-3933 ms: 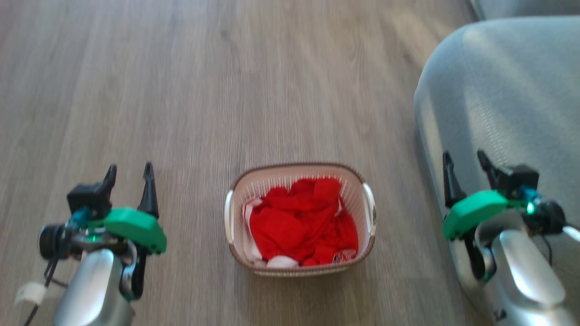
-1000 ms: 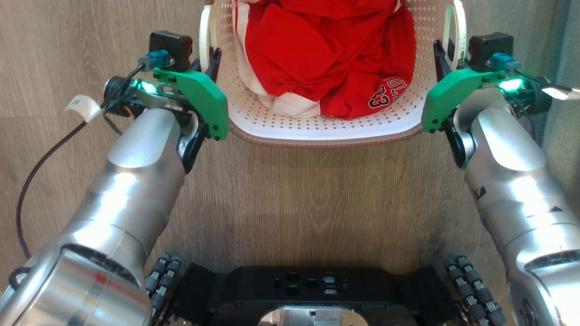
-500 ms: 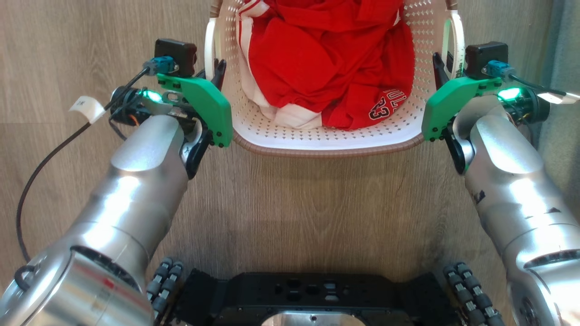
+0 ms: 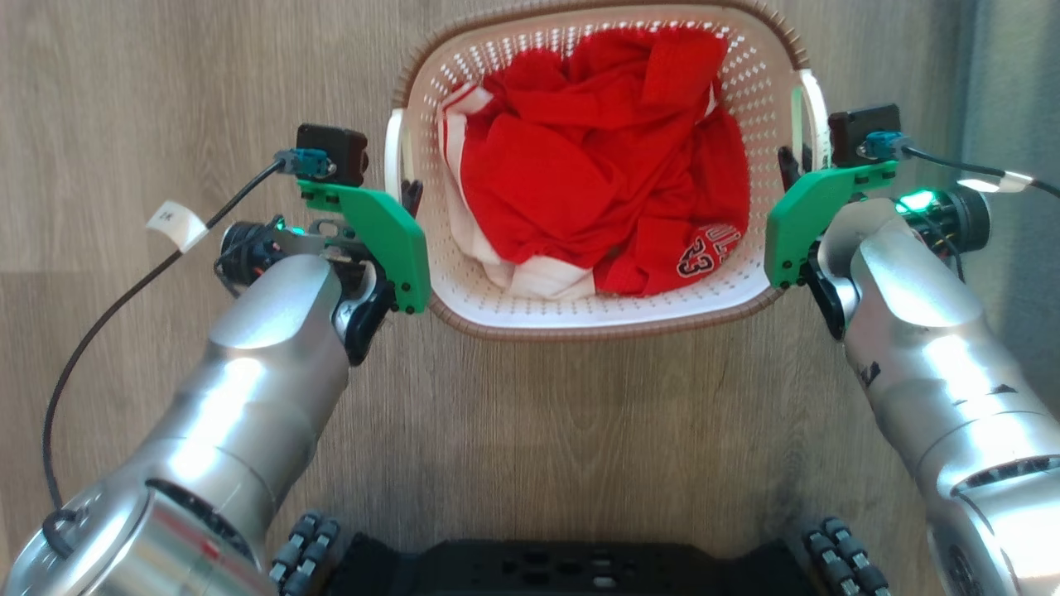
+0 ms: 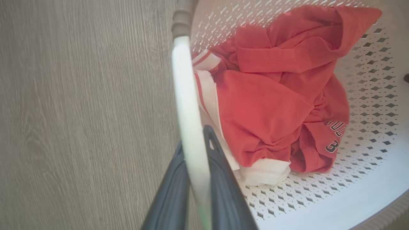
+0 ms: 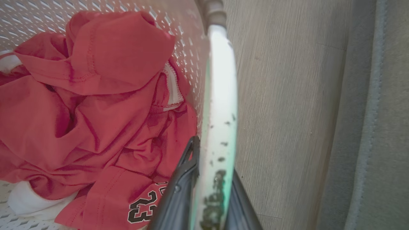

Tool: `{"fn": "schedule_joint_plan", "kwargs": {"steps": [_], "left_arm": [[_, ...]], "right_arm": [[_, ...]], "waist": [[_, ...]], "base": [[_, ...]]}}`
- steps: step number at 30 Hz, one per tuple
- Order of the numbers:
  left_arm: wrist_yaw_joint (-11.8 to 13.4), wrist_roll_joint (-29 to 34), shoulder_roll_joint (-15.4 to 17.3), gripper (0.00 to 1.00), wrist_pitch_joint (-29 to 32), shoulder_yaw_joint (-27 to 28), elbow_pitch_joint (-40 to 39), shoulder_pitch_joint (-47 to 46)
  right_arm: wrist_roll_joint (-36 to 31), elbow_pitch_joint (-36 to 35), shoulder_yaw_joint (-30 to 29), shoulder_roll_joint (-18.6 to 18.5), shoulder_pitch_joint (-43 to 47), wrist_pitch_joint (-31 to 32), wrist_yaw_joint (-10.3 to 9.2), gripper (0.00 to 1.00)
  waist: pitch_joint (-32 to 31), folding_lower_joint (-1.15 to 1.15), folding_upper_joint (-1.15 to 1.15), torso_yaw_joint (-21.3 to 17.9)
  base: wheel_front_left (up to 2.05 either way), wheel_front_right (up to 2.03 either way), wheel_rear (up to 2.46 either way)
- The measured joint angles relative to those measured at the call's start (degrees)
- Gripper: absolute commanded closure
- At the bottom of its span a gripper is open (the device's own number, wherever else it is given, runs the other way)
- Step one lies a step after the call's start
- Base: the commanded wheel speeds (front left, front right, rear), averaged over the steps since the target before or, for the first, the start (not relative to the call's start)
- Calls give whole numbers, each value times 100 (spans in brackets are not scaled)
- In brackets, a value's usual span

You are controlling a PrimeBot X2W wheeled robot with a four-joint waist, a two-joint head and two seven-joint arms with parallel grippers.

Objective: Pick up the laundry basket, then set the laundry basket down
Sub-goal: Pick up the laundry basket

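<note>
We hold the laundry basket [image 4: 613, 316] by both handles, straight ahead of our base [image 4: 563, 571].

Our left gripper [image 5: 195, 159] is pinched narrow on the left handle [image 5: 188, 105], a dark finger on either side of the thin white strip, and our right gripper [image 6: 209, 172] clamps the right handle [image 6: 220, 105] the same way. We take it at opposite sides so the load stays level and the red clothes [image 4: 596, 190] stay heaped inside rather than sliding to one end. The basket lies between our grippers over the wood floor [image 4: 166, 83], with grey upholstery [image 4: 1019, 83] near its right side, so we judge any swing rightward is tight. Whether its bottom is clear of the floor we cannot tell.
</note>
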Motion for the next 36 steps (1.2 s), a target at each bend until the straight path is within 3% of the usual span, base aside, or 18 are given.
{"fn": "schedule_joint_plan", "kwargs": {"steps": [17,36], "left_arm": [[-1,-871,211,100,724,-400,-121,512],[-49,-1319,252,100,1024,-713,-2,1239]], "right_arm": [[1005,45,829,58,449,907,0,100],[1816,79,1329,120,1203,1724,0,100]], "waist": [[-1126,0,0,-129],[-2508,0,0,-266]], "base": [[0,0,0],[0,0,0]]}}
